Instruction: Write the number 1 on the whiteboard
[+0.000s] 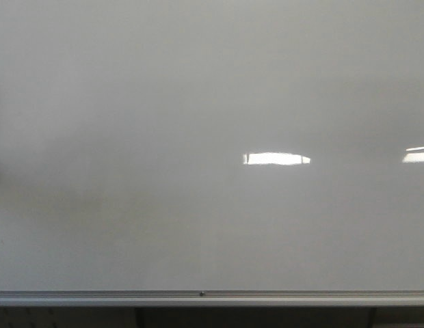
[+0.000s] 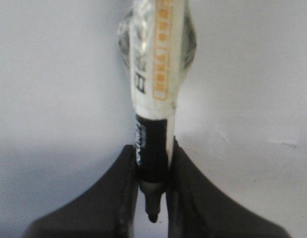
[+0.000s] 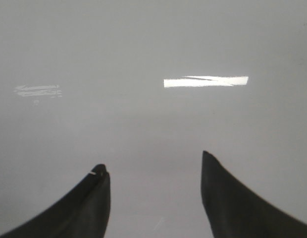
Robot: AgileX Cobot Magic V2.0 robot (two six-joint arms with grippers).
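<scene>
Whiteboard (image 1: 130,137) fills nearly the whole front view, a glossy pale grey-white surface with a silver metal edge strip (image 1: 212,296) along its lower border. No marker stroke shows on the board in any view; only bright rectangular light glares (image 1: 275,158) sit right of centre and at the right edge. Neither arm appears in the front view.

Left gripper (image 2: 152,178), seen from its wrist camera, is closed on a marker (image 2: 153,99). The two dark fingers (image 2: 106,203) press against the marker's black lower section from either side. The barrel above is white with an orange printed band and some clear wrapping around it. The black tip (image 2: 153,216) projects just past the clamped section, between the fingers. Whether the tip touches the board cannot be told.

Right gripper (image 3: 156,171), seen from its own wrist camera, stands with its fingers (image 3: 232,203) well apart and nothing between them. It faces the board surface, where another glare (image 3: 205,81) reflects.
</scene>
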